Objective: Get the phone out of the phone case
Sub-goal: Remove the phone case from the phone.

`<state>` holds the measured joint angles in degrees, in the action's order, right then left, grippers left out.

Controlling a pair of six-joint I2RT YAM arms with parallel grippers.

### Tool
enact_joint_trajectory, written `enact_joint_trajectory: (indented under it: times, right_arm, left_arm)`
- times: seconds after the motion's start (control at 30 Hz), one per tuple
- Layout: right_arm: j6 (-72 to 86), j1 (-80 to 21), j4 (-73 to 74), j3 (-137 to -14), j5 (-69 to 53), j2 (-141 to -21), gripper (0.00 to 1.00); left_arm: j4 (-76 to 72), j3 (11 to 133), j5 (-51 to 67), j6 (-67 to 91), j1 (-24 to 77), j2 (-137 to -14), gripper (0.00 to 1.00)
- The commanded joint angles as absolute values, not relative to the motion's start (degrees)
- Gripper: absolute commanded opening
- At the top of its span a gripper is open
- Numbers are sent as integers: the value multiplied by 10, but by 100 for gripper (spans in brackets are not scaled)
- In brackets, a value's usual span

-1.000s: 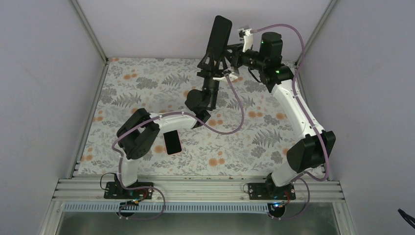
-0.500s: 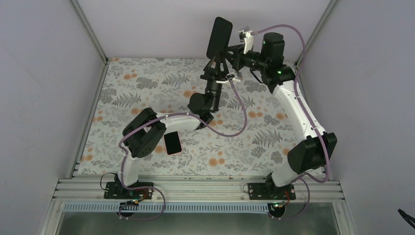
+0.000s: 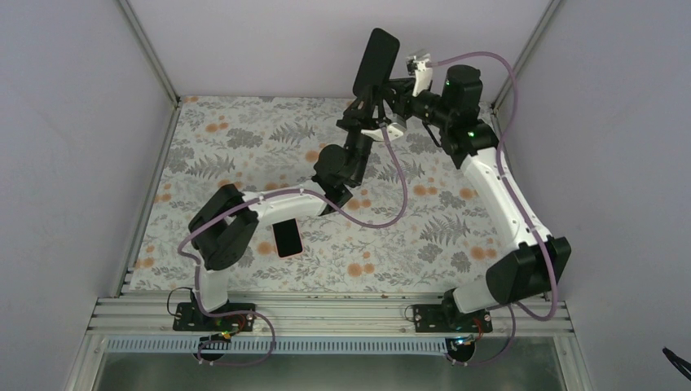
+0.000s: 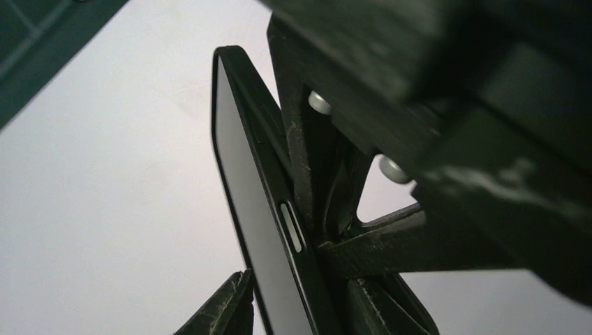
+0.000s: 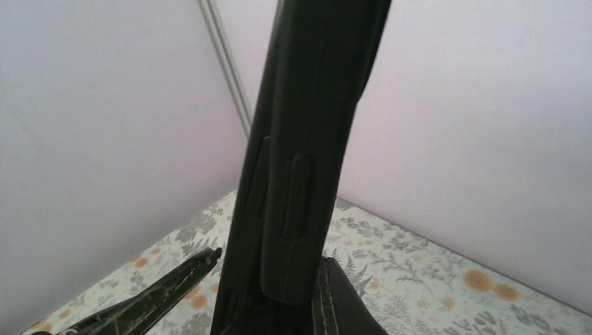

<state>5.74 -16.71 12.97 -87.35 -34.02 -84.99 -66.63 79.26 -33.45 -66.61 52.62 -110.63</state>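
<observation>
A phone in a black case (image 3: 377, 59) is held upright, high above the far side of the table. My left gripper (image 3: 363, 104) is around its lower end from below. In the left wrist view the phone (image 4: 262, 230) stands edge-on between my fingers, and the left gripper (image 4: 300, 307) is not yet shut on it. My right gripper (image 3: 389, 91) reaches in from the right. In the right wrist view the case (image 5: 307, 160) stands edge-on in the right gripper (image 5: 265, 279). One finger (image 5: 342, 300) rests against the case, and the other finger (image 5: 153, 296) presses on its other side.
A dark phone-shaped slab with a pink edge (image 3: 286, 237) lies flat on the flowered table cover (image 3: 424, 236), next to the left arm's elbow. Grey walls and metal frame posts (image 3: 151, 57) close in the back and sides.
Both grippers and the cased phone have moved a little to the right. The left arm's elbow has swung left. The slab on the table has not moved.
</observation>
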Motion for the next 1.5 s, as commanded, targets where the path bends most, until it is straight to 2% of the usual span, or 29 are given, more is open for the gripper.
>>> enact_joint_trajectory:
  times: [0.0,0.2,0.4,0.5,0.7,0.9,1.1,1.33,1.47]
  right_arm:
    - [5,-181,186,-816,-373,-773,3]
    - [-10,-185,183,-819,-342,-765,3]
    - [-8,-192,178,-814,-332,-756,3]
    - [-2,-194,183,-812,-345,-759,3]
    - [5,-195,198,-808,-380,-772,3]
    - [19,-194,202,-810,-406,-789,3]
    - [21,-194,206,-814,-412,-791,3]
    - [21,-195,209,-812,-410,-794,3]
    - [23,-194,210,-814,-410,-797,3]
  left_arm:
    - [-578,838,-483,-547,466,-1027,34]
    - [-526,853,-490,-525,464,-1028,30]
    - [-563,866,-493,-562,449,-1034,24]
    - [-640,875,-491,-625,443,-1046,20]
    - [-817,878,-457,-791,445,-1073,20]
    - [-938,868,-420,-890,442,-1102,29]
    - [-940,870,-425,-893,427,-1107,29]
    - [-921,877,-433,-872,411,-1101,19]
    - [-908,871,-432,-855,408,-1092,18]
